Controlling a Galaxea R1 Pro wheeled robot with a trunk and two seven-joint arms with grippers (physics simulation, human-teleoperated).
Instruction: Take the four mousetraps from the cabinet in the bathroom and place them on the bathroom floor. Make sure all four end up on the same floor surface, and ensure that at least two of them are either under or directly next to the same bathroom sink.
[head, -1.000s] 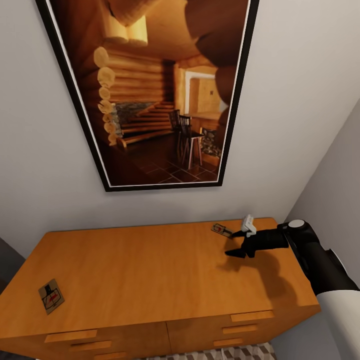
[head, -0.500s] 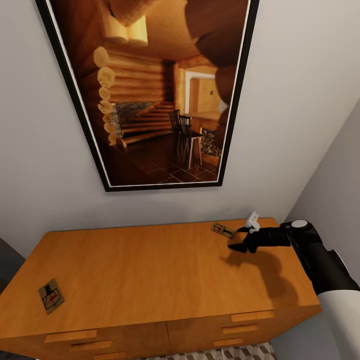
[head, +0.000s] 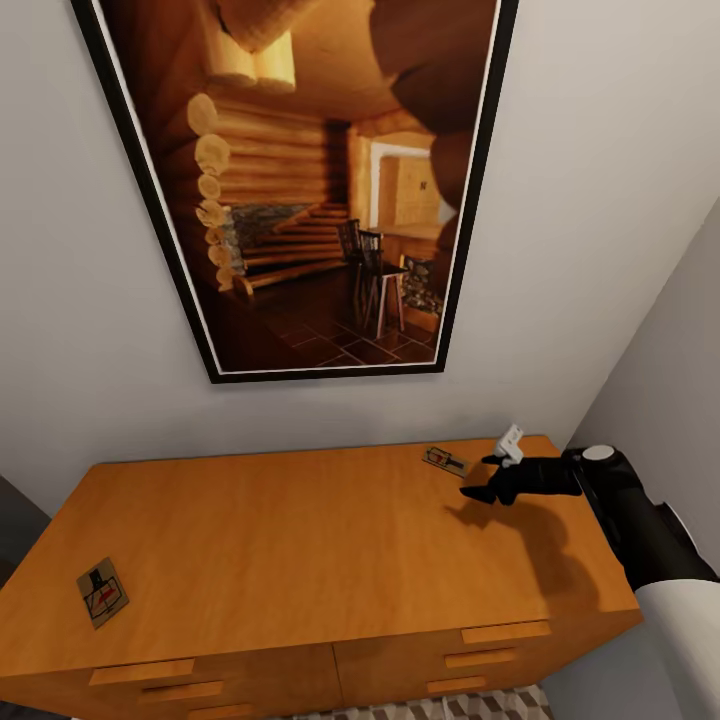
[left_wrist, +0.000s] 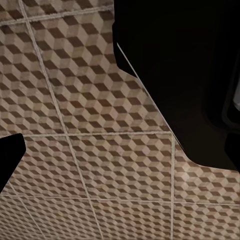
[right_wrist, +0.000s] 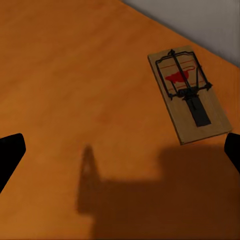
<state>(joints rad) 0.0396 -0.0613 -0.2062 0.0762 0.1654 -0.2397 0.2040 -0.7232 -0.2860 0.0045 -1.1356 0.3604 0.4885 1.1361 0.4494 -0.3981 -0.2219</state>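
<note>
Right gripper (head: 487, 477) has edged slightly away from the far mousetrap (head: 444, 461) at the cabinet (head: 300, 540) top's back-right corner, fingers spread, probably not touching; second mousetrap (head: 102, 592) front-left. Left gripper's state: cannot tell.

The right arm (head: 640, 530) is glossy black along its forearm, with a round pale-grey cap on the joint behind the wrist and a white shell section nearer the body. Its right gripper (head: 487, 478) has black fingers and a small white block mounted on the far side, possibly the wrist camera. Black finger tips (right_wrist: 10, 152) show in the right wrist view.
</note>
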